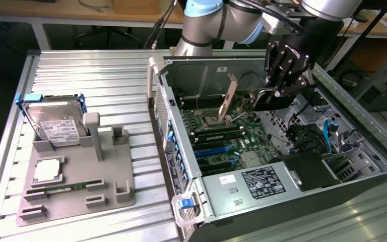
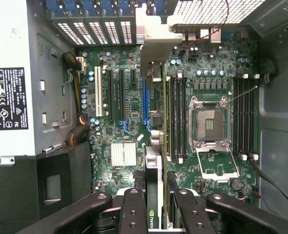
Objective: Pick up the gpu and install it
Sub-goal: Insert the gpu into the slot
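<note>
Gripper clamped on gpu, card held edge-on above motherboard inside open case. In exterior view, gpu upright among slots. Hard drive on tray outside.

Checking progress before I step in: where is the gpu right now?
The gpu is held on edge in the gripper, inside the open computer case, above the motherboard, near the case's back wall toward the exterior view's right.
</note>
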`<state>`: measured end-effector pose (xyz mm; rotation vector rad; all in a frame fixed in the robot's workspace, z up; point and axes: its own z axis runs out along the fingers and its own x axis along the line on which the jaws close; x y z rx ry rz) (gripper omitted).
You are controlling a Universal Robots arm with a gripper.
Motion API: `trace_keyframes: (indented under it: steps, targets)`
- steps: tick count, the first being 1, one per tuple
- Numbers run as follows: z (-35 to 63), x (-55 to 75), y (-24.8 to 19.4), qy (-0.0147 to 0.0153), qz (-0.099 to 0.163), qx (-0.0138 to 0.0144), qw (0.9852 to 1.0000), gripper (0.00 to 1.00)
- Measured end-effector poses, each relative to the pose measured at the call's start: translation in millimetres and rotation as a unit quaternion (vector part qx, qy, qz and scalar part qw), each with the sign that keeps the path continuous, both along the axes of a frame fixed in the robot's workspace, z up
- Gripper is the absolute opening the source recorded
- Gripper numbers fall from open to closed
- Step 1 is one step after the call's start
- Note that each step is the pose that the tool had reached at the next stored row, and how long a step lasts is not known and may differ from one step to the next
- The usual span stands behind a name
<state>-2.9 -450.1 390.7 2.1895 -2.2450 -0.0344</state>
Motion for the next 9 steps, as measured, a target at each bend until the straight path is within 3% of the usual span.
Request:
trace_keyframes:
  steps: [9]
  targets:
    - [-2.6, 0.0, 0.0, 0.0, 0.0, 0.0, 1.0, 0.27]
